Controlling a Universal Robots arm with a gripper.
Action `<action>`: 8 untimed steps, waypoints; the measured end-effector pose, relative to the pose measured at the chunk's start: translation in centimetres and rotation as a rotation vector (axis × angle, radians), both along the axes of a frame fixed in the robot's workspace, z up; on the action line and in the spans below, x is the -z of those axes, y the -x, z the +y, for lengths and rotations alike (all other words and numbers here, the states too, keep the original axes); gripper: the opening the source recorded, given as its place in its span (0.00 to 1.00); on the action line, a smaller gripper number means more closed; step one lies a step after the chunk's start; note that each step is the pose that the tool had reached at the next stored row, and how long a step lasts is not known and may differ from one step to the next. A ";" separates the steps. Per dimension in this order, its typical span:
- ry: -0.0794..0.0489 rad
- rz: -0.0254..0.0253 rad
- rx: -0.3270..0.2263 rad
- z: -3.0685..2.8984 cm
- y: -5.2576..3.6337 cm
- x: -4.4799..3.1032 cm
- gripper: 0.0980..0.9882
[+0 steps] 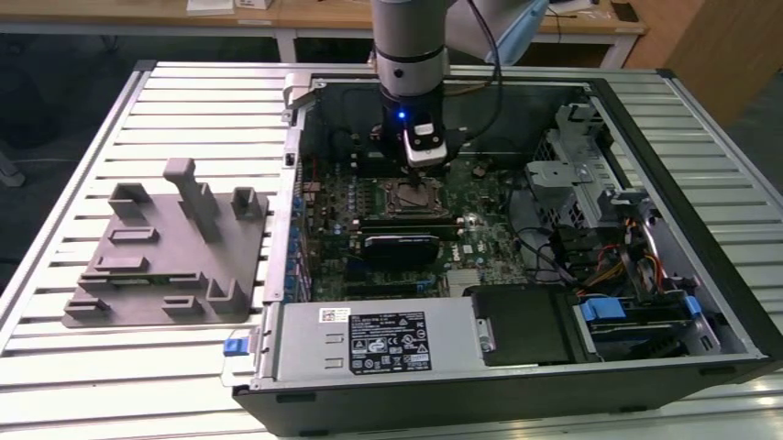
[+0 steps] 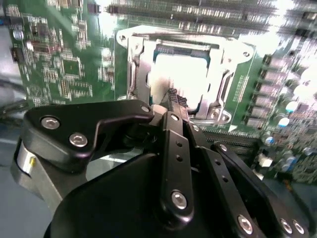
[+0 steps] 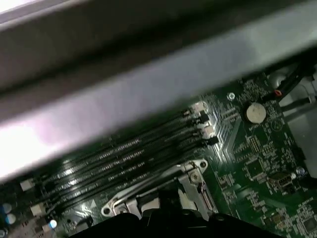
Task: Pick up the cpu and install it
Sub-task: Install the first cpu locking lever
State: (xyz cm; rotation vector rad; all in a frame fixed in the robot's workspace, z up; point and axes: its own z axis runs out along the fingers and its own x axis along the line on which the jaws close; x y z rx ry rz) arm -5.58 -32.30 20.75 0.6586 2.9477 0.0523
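Note:
The cpu (image 2: 181, 79), a square chip with a bright silvery top, lies inside the metal frame of the socket (image 2: 225, 74) on the green motherboard (image 2: 64, 64). My gripper (image 2: 176, 99) hangs just above the chip's near edge, its black linkages in front of the camera. In the exterior view the gripper (image 1: 423, 179) points straight down over the socket (image 1: 413, 195) in the middle of the open computer case (image 1: 636, 119). In the first wrist view the socket frame (image 3: 190, 178) shows beside the gripper's dark body (image 3: 163, 215).
A grey plastic tray with upright posts (image 1: 165, 252) sits on the slatted table at the exterior view's left. In the case, a power supply (image 1: 367, 344) lies at the front, drive cages and cables (image 1: 600, 211) at the right, and memory slots (image 3: 124, 158) run beside the socket.

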 end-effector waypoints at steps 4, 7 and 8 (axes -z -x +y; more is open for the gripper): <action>0.012 0.0055 0.000 -0.81 0.00 0.03 0.01; 0.014 0.0062 0.000 -1.01 0.00 0.03 0.01; 0.014 0.0062 0.000 -1.02 0.00 0.03 0.01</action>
